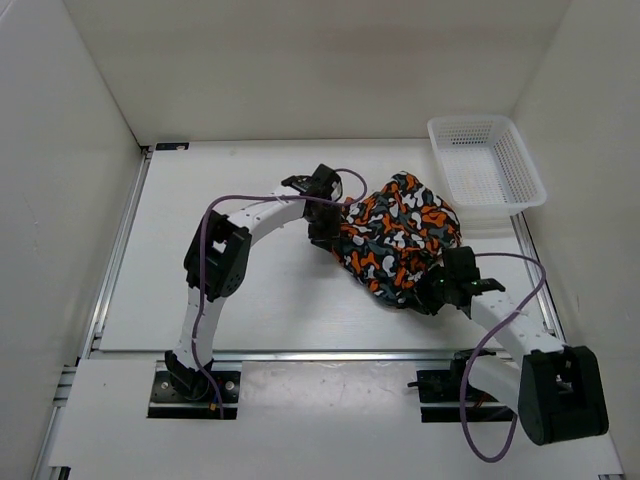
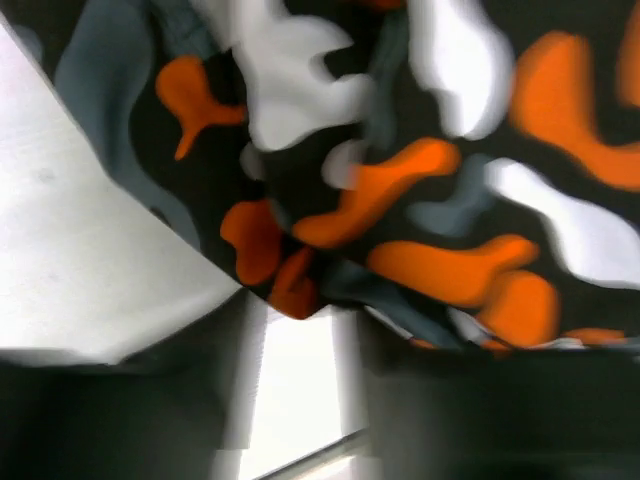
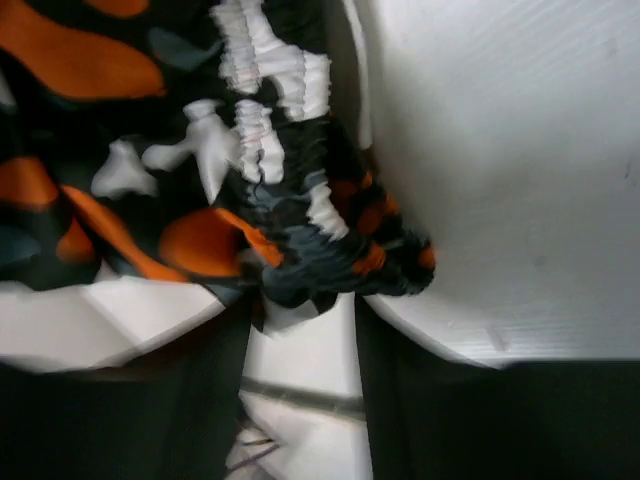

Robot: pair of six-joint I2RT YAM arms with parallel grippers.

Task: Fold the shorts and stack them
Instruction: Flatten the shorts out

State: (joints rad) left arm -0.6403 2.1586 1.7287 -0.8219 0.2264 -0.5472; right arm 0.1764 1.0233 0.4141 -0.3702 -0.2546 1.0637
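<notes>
The camouflage shorts [image 1: 398, 238] lie bunched in a rounded heap right of the table's middle. My left gripper [image 1: 326, 224] is at their left edge. In the left wrist view, a corner of the shorts [image 2: 400, 190] sits between the tips of my left gripper [image 2: 298, 310]. My right gripper [image 1: 441, 287] is at their near right edge. In the right wrist view, the gathered waistband of the shorts [image 3: 300, 250] is bunched between the tips of my right gripper [image 3: 305, 300]. Both grippers are closing on the cloth.
A white plastic mesh basket [image 1: 487, 165] stands at the back right, just beyond the shorts. White walls enclose the table on the left, back and right. Bare table [image 1: 200, 250] spreads left of the shorts.
</notes>
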